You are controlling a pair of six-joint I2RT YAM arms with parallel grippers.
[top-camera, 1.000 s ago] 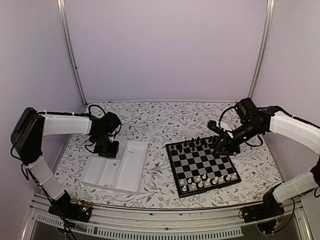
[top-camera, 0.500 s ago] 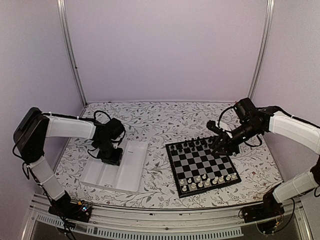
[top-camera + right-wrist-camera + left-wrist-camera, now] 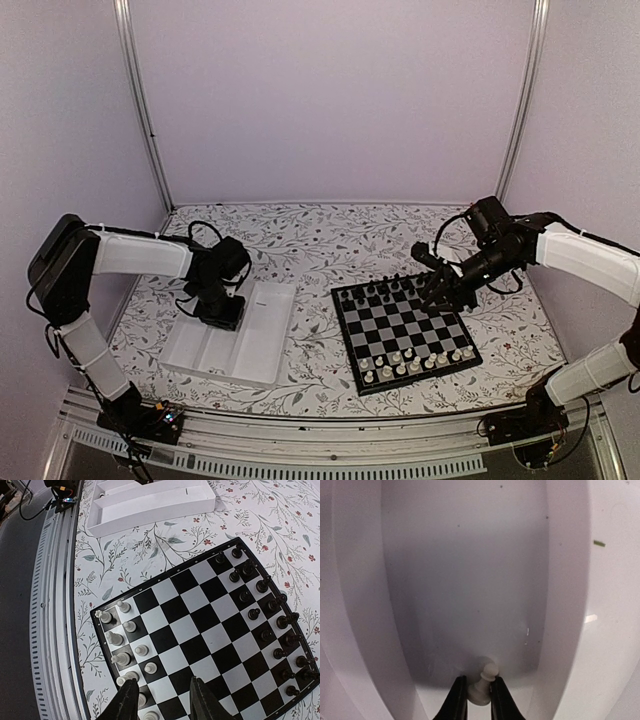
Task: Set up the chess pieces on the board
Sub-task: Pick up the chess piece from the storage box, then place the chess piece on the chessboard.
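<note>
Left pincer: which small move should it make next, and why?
Probably lift straight up, slowly. The left pincer seems to pinch a white pawn on both sides in the tray, and that pawn must go to the board.

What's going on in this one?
The left claw is down inside the white tray, pinched on a white pawn. The right claw hovers open and empty above the board. Black pieces and white pieces already stand along opposite ends of it.
</note>
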